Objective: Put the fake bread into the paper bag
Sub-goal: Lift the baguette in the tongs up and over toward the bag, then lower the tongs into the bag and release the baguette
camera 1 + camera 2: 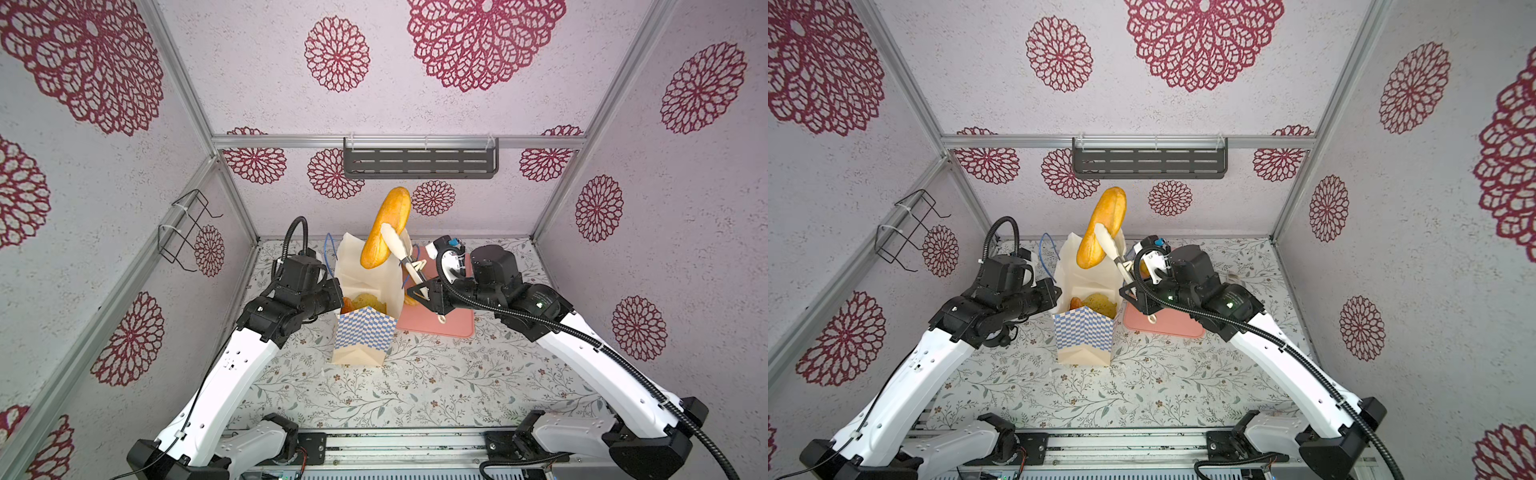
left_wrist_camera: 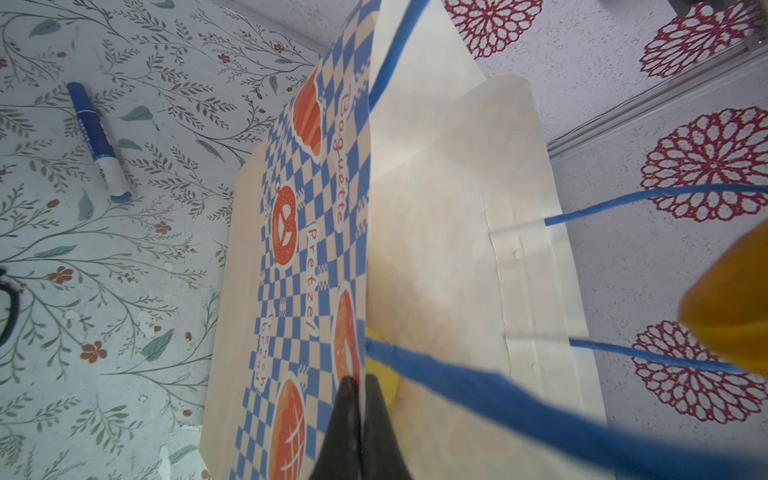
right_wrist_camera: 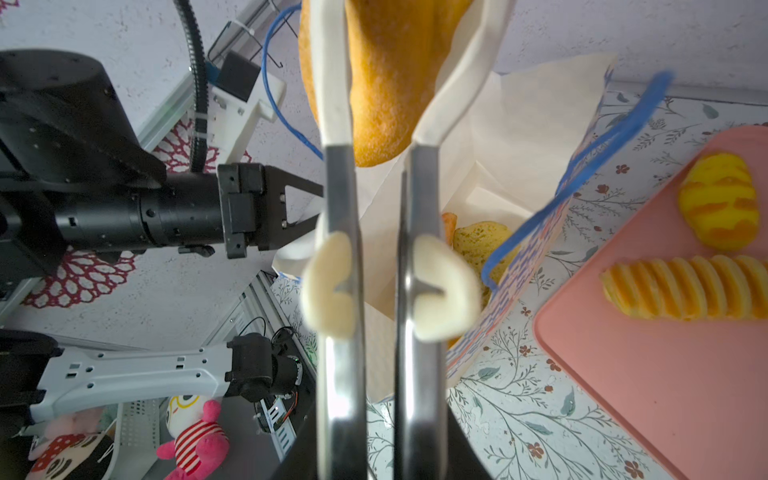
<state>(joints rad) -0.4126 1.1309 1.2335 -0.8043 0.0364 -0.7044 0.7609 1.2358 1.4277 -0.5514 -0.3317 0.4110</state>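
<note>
A: Our right gripper (image 1: 422,293) is clamped on the tongs (image 1: 394,243). The tongs pinch the loaf (image 1: 386,224), tilted, up over the bag (image 1: 363,332). Our left gripper (image 2: 358,409) is closed on the bag's rim.

B: What worries us?

A: The loaf is long. It could swivel in the tongs, snag the rim and tip the bag.

B: Our count?

A: One loaf aloft, two pieces (image 1: 368,300) showing in the bag, two rolls (image 3: 685,289) on the tray (image 3: 665,395). One bag, one tray, one tongs.

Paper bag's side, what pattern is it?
The paper bag is blue-and-cream checked; clearest in left wrist view.
</note>
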